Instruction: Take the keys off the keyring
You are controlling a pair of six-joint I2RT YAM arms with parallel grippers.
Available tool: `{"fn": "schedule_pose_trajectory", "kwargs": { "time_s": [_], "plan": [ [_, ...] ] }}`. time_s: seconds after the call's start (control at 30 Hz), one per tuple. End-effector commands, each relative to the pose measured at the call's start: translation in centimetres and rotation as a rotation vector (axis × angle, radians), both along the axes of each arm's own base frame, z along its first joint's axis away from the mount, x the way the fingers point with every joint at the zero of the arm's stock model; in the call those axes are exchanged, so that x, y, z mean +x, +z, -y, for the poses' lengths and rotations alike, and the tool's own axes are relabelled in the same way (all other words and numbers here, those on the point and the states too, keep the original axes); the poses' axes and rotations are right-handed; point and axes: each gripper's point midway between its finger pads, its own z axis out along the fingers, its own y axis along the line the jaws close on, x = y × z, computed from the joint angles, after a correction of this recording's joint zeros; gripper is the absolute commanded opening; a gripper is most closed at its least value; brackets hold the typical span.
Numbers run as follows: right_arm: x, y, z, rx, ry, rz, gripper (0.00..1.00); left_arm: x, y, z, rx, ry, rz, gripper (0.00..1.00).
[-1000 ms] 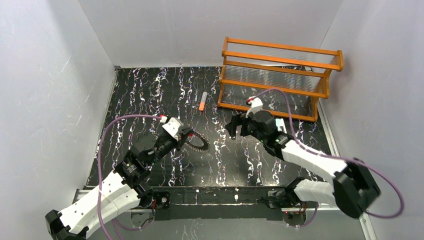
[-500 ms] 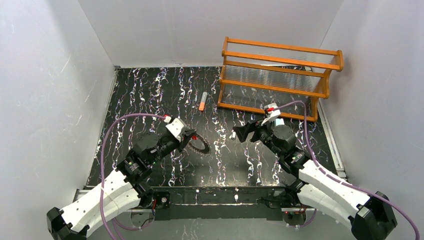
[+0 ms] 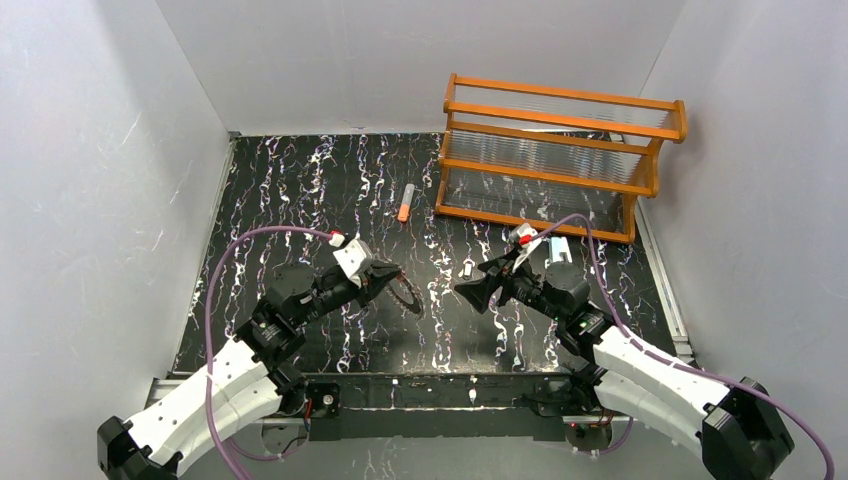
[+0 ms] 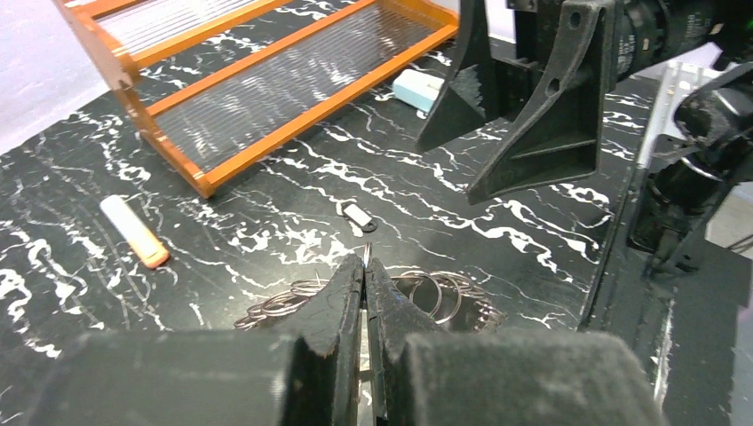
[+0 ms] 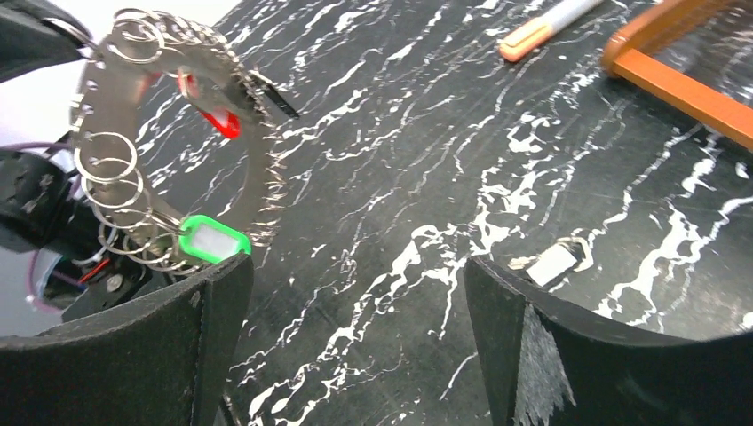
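Moved: keyring (image 3: pixel 405 292) is tipping up from lying flat to standing nearly on edge, while the right arm is dropping away from the rack (image 3: pixel 560 150) and swinging in toward the ring.
Left jaws: pinching shut on the keyring's rim, with small wire loops hanging under the tips in the left wrist view.
Right jaws: standing wide apart, holding nothing, and facing the keyring from the right with a gap showing between them and it.
Keyring: sitting over the table (image 3: pixel 300 180) a little left of its middle, closer to the near edge than the far one; whether its lower rim is touching the table is not showing.
Green key (image 5: pixel 213 240): dangling at the bottom of the ring.
Red key (image 5: pixel 222 120): showing through the ring's hole, in its upper part.
Dark-and-white key (image 3: pixel 467 270): lying loose on the table near its middle, off the ring, between the right jaws and the rack.
Marker (image 3: pixel 405 203): lying toward the far edge, just left of the rack.
Rack: standing in the far right corner.
Clip (image 3: pixel 557 250): lying just beside the rack's near rail, toward the right edge.
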Motion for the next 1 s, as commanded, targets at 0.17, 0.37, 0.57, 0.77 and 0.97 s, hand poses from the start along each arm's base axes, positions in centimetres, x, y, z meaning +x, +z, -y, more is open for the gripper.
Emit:
{"fn": "schedule_pose_trajectory", "kwargs": {
  "time_s": [0.17, 0.37, 0.57, 0.77, 0.97],
  "plan": [
    [-2.7, 2.2, -2.2, 0.101, 0.216, 0.127, 0.92, -2.4, 1.5, 2.5, -0.071, -0.22, 0.029, 0.0],
    [-3.3, 2.5, -2.6, 0.121, 0.253, 0.161, 0.91, -3.4, 1.1, 3.5, -0.084, -0.333, 0.006, 0.0],
    [-3.9, 2.6, -2.9, 0.153, 0.263, 0.182, 0.89, -4.3, 0.3, 4.3, -0.068, -0.447, -0.003, 0.0],
    [-4.5, 3.0, -3.7, 0.19, 0.266, 0.228, 0.87, -5.2, -0.8, 4.7, -0.023, -0.551, 0.073, 0.0],
    [-5.3, 2.8, -5.6, 0.174, 0.297, 0.276, 0.86, -5.6, -1.7, 5.4, 0.002, -0.644, 0.058, 0.0]
  ]
}}
